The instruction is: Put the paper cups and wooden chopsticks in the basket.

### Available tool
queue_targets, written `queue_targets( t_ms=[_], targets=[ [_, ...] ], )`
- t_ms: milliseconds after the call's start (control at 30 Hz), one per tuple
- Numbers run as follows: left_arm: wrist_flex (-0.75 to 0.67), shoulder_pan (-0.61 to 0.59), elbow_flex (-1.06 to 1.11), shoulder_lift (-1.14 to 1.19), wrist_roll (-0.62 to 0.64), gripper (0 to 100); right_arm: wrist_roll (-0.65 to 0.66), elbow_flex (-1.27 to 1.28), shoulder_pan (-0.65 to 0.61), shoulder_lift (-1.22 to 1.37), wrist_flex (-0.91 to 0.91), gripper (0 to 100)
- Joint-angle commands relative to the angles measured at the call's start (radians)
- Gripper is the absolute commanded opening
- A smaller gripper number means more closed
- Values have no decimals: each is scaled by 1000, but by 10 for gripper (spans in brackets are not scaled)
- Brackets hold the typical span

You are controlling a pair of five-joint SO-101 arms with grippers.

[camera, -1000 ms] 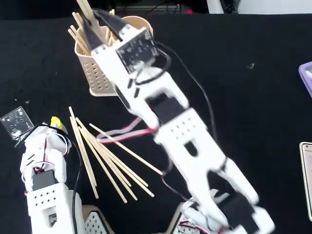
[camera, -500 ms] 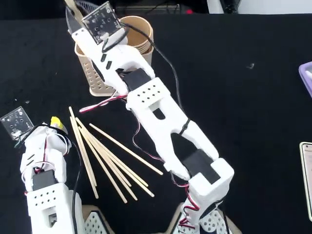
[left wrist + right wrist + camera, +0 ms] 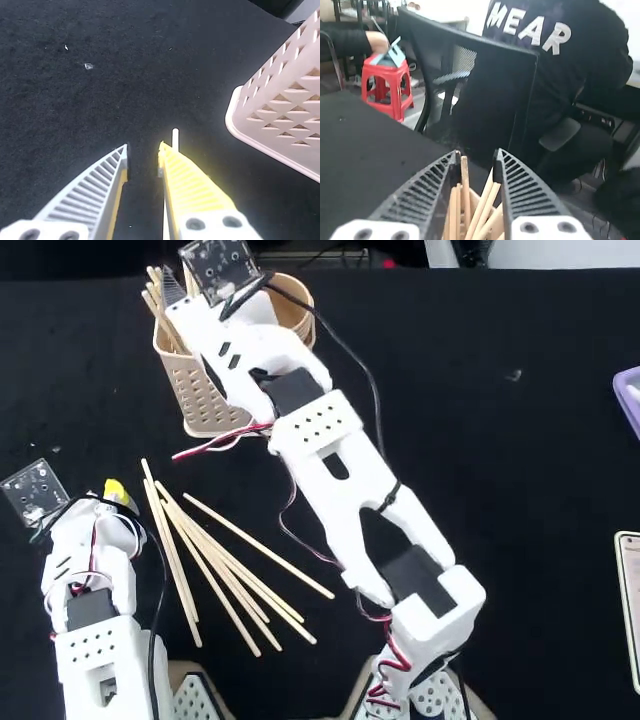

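Observation:
A beige perforated basket (image 3: 200, 390) stands at the far left of the black table, with a paper cup (image 3: 295, 305) inside it. My right gripper (image 3: 172, 288) hangs over the basket's far left corner, part open around a bundle of wooden chopsticks (image 3: 157, 302) that stand upright in the basket. In the right wrist view the chopsticks (image 3: 465, 192) rise between the right gripper (image 3: 475, 157) jaws. Several loose chopsticks (image 3: 225, 575) lie fanned on the table in front. My left gripper (image 3: 142, 147) rests low beside them, open and empty, one chopstick tip (image 3: 175, 133) behind its yellow finger.
The basket's wall (image 3: 280, 115) stands close ahead of the left gripper. A purple object (image 3: 630, 395) and a flat card (image 3: 630, 580) sit at the right table edge. Behind the table are a black chair (image 3: 485, 100) and a red stool (image 3: 387, 82).
The right gripper swung from the basket's middle to its far left corner and turned its wrist, taking the chopsticks down into the basket. The left arm stayed still.

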Motion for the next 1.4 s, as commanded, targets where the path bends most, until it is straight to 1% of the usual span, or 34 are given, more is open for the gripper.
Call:
queue_targets(
  t_ms=[0, 100, 167, 233, 300, 367, 500, 600, 700, 767, 867, 933, 1100, 1200, 1267, 1300, 1367],
  targets=[
    [-25, -2, -2, -12, 5, 116, 0, -56, -12, -196, 256, 117],
    [-23, -2, -2, -12, 5, 116, 0, -10, -29, -312, 574, 118],
    [-23, -2, -2, -12, 5, 116, 2, 51, -35, -372, 753, 119],
    [-23, -2, -2, -12, 5, 116, -6, 148, -35, -414, 858, 120],
    [-23, -2, -2, -12, 5, 116, 0, 302, -37, -447, 887, 121],
    [-23, -2, -2, -12, 5, 116, 2, 492, -41, -478, 830, 123],
    [-23, -2, -2, -12, 5, 116, 55, 888, -132, -533, 543, 180],
    [-23, -5, -2, -12, 5, 116, 57, 1038, -206, -541, 394, 199],
    [-25, -39, -12, -12, 6, 114, -6, 1053, -264, -513, 359, 220],
    [-25, -125, -33, -12, 18, 113, -49, 1047, -305, -484, 350, 242],
    [-25, -234, -50, -12, 117, 116, -104, 1035, -367, -421, 339, 266],
    [-25, -248, -50, -12, 155, 116, -118, 1032, -393, -371, 299, 267],
    [-25, -245, -48, -12, 155, 116, -120, 1026, -405, -220, 181, 266],
    [-25, -245, -48, -12, 155, 116, -115, 981, -402, -185, 212, 264],
    [-25, -245, -48, -12, 155, 116, -112, 940, -396, -174, 276, 223],
    [-25, -243, -48, -12, 155, 116, -106, 920, -385, -166, 315, 181],
    [-25, -237, -47, -12, 155, 116, -57, 889, -361, -151, 377, 65]
  ],
)
